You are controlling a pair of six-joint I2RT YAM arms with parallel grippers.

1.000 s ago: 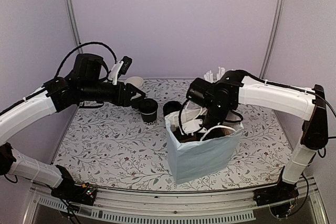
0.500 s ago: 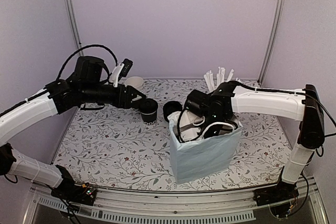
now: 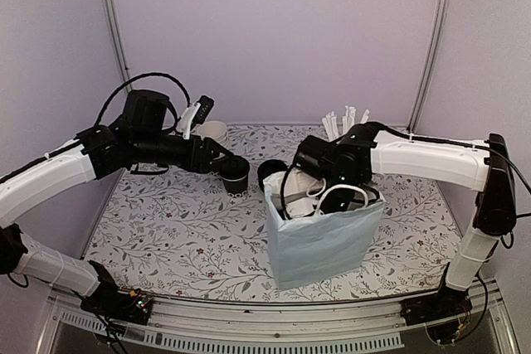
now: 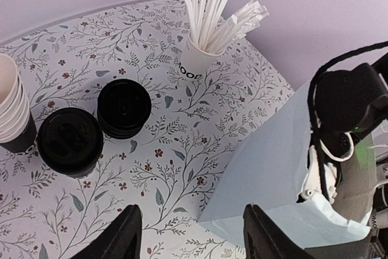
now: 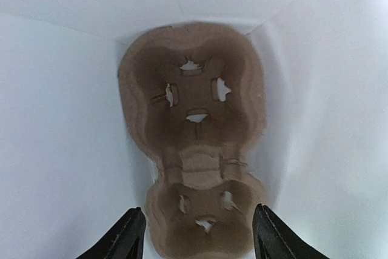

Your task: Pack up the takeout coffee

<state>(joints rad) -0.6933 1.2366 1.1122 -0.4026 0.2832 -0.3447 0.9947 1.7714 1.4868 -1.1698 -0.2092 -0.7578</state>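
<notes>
The takeout coffee, a black paper cup with a black lid, stands on the floral table, left of the pale blue paper bag. In the left wrist view the cup is at far left and the bag at right. My left gripper is open and empty above the table; in the top view it hovers just left of the cup. My right gripper is open and empty inside the bag, above a brown cardboard cup carrier on the bag's floor.
A second round black lidded item sits just right of the cup. A nested stack of whitish-rimmed cups stands at the left. A white cup of wrapped straws stands at the back. The bag's white handles hang around my right wrist.
My right wrist has shifted a little in the bag's mouth, and the bag has straightened and moved slightly. My left gripper has dipped slightly, still open.
</notes>
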